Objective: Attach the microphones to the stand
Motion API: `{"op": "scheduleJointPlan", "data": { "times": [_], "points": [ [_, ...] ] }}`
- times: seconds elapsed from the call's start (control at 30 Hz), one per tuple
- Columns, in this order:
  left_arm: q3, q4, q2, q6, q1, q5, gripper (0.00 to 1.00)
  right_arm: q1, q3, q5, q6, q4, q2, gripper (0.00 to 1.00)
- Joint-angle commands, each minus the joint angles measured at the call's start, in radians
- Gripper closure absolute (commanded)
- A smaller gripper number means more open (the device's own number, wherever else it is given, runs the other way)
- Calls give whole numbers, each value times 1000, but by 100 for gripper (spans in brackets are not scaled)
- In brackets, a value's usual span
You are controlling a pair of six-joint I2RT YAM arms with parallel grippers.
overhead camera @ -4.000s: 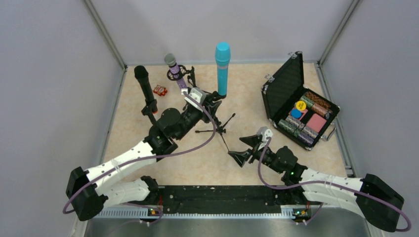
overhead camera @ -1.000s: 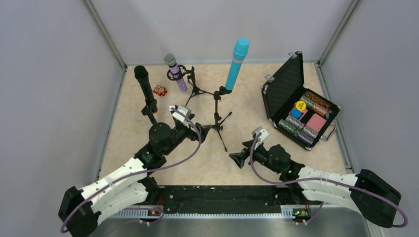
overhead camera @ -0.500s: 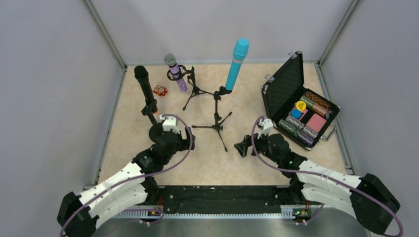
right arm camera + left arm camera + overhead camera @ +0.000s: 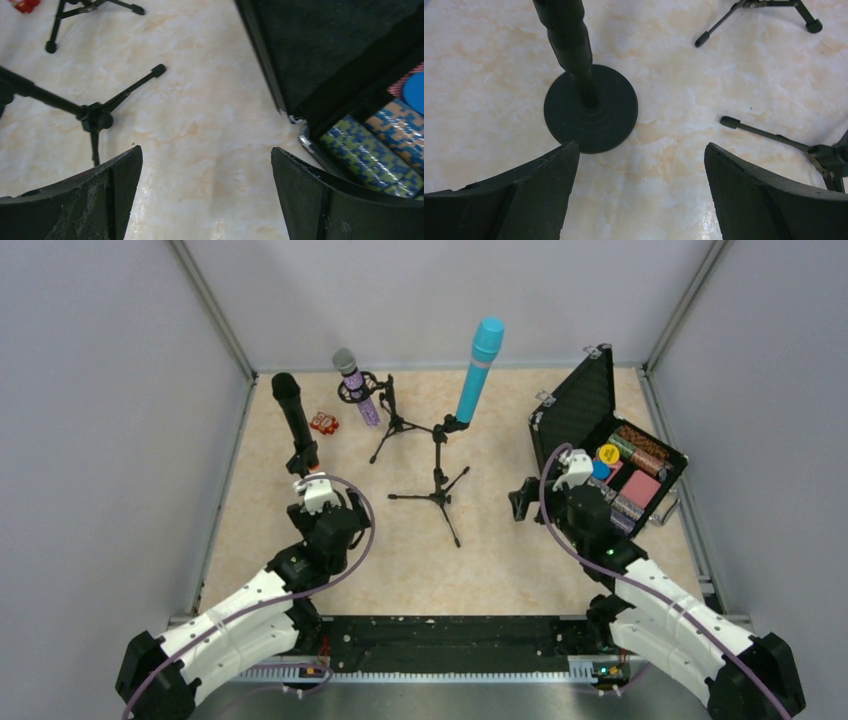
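Note:
The turquoise microphone (image 4: 480, 368) sits tilted in the clip of a tall tripod stand (image 4: 437, 468). Left of it, the glittery purple microphone (image 4: 355, 388) rests in a mount on a small tripod (image 4: 392, 425). The black microphone (image 4: 293, 418) stands upright on a round-base stand (image 4: 590, 114) at the far left. My left gripper (image 4: 639, 165) hovers open just in front of that round base, nothing between its fingers. My right gripper (image 4: 206, 165) is open over bare table between the tall tripod's legs (image 4: 95, 117) and the case, also holding nothing.
An open black case (image 4: 575, 425) with coloured chips (image 4: 380, 145) lies at the right, close to my right gripper (image 4: 545, 498). A small red object (image 4: 323, 422) lies by the black microphone's stand. Tripod legs (image 4: 769, 134) spread across the middle. Walls enclose the table.
Both arms have drawn back from the tall tripod. My left gripper swung left to the black microphone's stand base, my right gripper swung right toward the case. The turquoise microphone has tilted to the right; the other microphones have not moved.

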Motion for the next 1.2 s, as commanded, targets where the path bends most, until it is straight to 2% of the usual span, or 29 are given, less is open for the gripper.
{"op": "scheduleJointPlan", "data": {
  "times": [0.0, 0.1, 0.23, 0.4, 0.53, 0.63, 0.77, 1.03, 1.17],
  "points": [
    [-32, 235, 6, 220, 42, -47, 1, -76, 72, 60, -99, -56, 0, 4],
    [-46, 319, 35, 348, 100, 14, 1, -129, 58, 71, -108, -55, 15, 2],
    [-66, 409, 45, 471, 194, 185, 1, -170, 0, 127, -162, 8, 11, 1],
    [-143, 526, 60, 527, 306, 324, 1, -195, -91, 170, -192, 122, -10, 1],
    [-260, 794, 96, 564, 363, 408, 1, -197, -158, 208, -234, 256, -24, 1],
    [-291, 930, 159, 607, 403, 443, 1, -198, -237, 244, -249, 385, -39, 1],
    [-278, 1018, 249, 647, 458, 518, 1, -202, -348, 283, -296, 563, -59, 1],
    [-225, 1124, 397, 641, 655, 825, 1, -263, -410, 236, -379, 752, -16, 1],
    [-205, 1202, 470, 640, 703, 906, 1, -294, -411, 224, -393, 850, 57, 2]
  ]
}}
